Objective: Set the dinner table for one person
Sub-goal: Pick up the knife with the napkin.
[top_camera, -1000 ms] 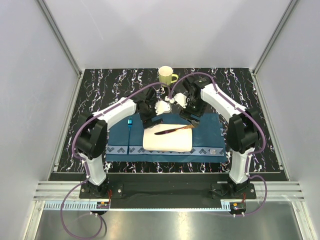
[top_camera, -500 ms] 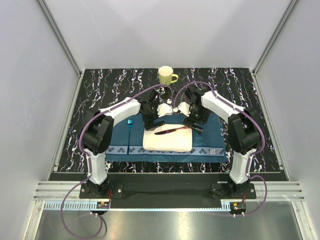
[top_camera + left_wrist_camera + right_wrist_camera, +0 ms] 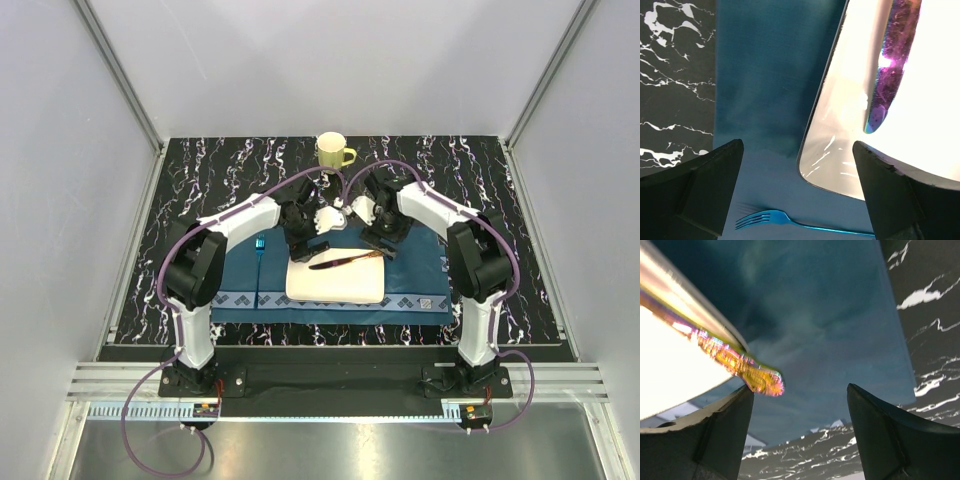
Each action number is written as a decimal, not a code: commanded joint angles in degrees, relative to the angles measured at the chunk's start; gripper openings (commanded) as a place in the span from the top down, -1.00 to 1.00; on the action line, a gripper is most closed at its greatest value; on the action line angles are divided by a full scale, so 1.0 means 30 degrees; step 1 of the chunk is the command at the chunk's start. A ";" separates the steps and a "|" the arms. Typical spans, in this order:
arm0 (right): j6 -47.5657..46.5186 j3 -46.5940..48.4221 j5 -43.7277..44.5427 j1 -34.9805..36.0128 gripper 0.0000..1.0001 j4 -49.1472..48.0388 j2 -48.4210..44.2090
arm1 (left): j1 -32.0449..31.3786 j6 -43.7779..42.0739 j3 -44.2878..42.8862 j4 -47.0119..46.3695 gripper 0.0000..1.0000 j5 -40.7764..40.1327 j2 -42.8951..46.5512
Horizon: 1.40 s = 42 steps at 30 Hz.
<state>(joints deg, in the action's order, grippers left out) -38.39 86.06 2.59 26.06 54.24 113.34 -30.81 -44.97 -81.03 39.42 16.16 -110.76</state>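
Observation:
The dinner table (image 3: pixel 200 180) is black with white veins and carries a dark blue placemat (image 3: pixel 420 275). On the mat sits a cream rectangular plate (image 3: pixel 335 283) with an iridescent knife (image 3: pixel 345 260) lying across it. A blue fork (image 3: pixel 259 262) lies on the mat to the left of the plate. My left gripper (image 3: pixel 316 243) hovers open over the plate's back left corner (image 3: pixel 837 155), with the fork (image 3: pixel 785 220) and the knife's blade (image 3: pixel 892 65) below it. Open as well, my right gripper (image 3: pixel 384 243) hangs just beside the knife's handle end (image 3: pixel 752 372), holding nothing.
A yellow-green mug (image 3: pixel 333 151) stands on the table behind the mat, near the back edge. Grey walls with metal rails close in the table on three sides. Bare marble (image 3: pixel 930 345) shows right of the mat (image 3: pixel 815 315).
Both grippers have lowered toward the table, the right one further. The knife still lies on the plate, and both grippers stay open.

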 commanded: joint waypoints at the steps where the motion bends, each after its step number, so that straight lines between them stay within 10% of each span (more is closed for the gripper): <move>1: 0.0842 0.1107 0.0367 -0.0075 -0.64 -0.1233 0.0626 | 0.0132 -0.0010 -0.0674 0.0073 -0.94 0.1028 0.0123; 42: 0.0316 0.3069 0.2388 -0.0484 -0.71 -0.1673 0.0188 | 0.0308 -0.0068 -0.0351 0.1772 -0.89 0.3284 -0.0346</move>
<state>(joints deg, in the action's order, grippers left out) -36.18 92.20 6.92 25.58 50.76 116.42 -30.00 -44.58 -81.58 44.34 23.18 -111.81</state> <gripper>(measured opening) 0.850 0.950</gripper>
